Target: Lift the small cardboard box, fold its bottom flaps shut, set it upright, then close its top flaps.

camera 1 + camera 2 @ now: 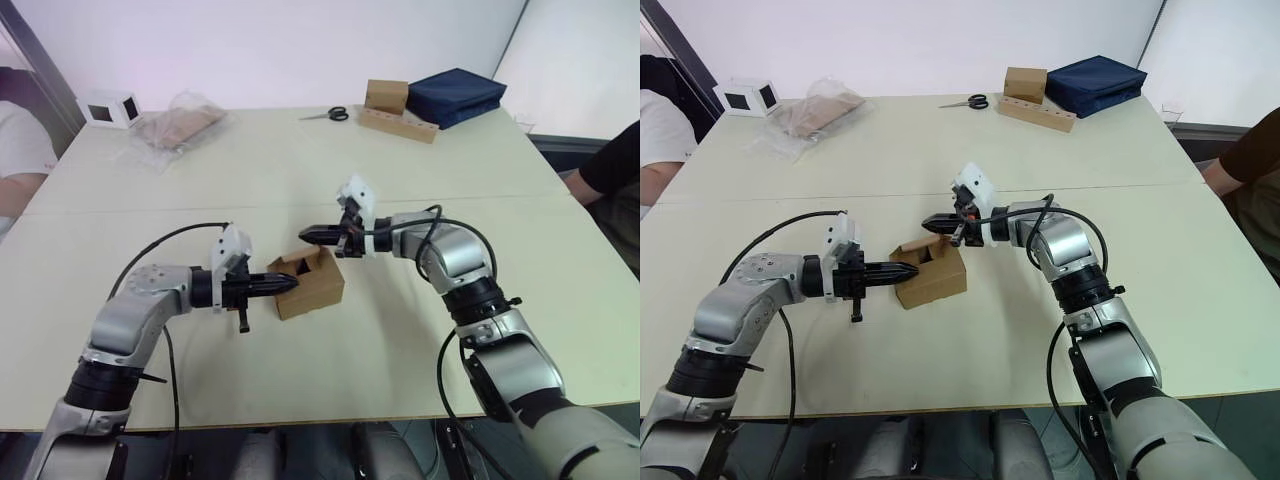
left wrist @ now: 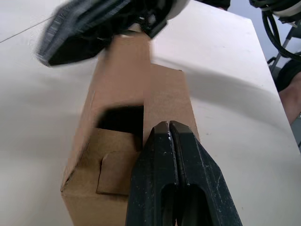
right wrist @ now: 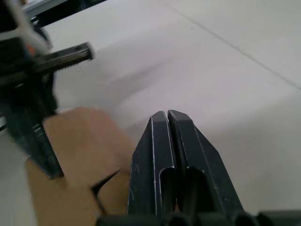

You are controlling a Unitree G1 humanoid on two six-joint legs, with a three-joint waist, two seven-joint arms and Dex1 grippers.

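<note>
The small cardboard box (image 1: 318,292) stands on the table's middle, its top partly open with a dark gap showing. One of the top flaps (image 2: 167,101) lies folded across the opening. My left gripper (image 1: 290,284) is shut, its tip resting on the box's top at the left edge, holding nothing. My right gripper (image 1: 305,236) is also shut and empty, hovering just above the box's far side. In the left wrist view the left gripper (image 2: 169,126) points onto the box (image 2: 117,160). In the right wrist view the right gripper (image 3: 167,114) points past the box (image 3: 80,155).
At the far edge sit a white cube with dark windows (image 1: 110,108), a plastic bag (image 1: 180,125), scissors (image 1: 328,114), a brown box on a cardboard slab (image 1: 395,110) and a navy bag (image 1: 455,95). People sit at the left (image 1: 20,160) and right (image 1: 612,168) edges.
</note>
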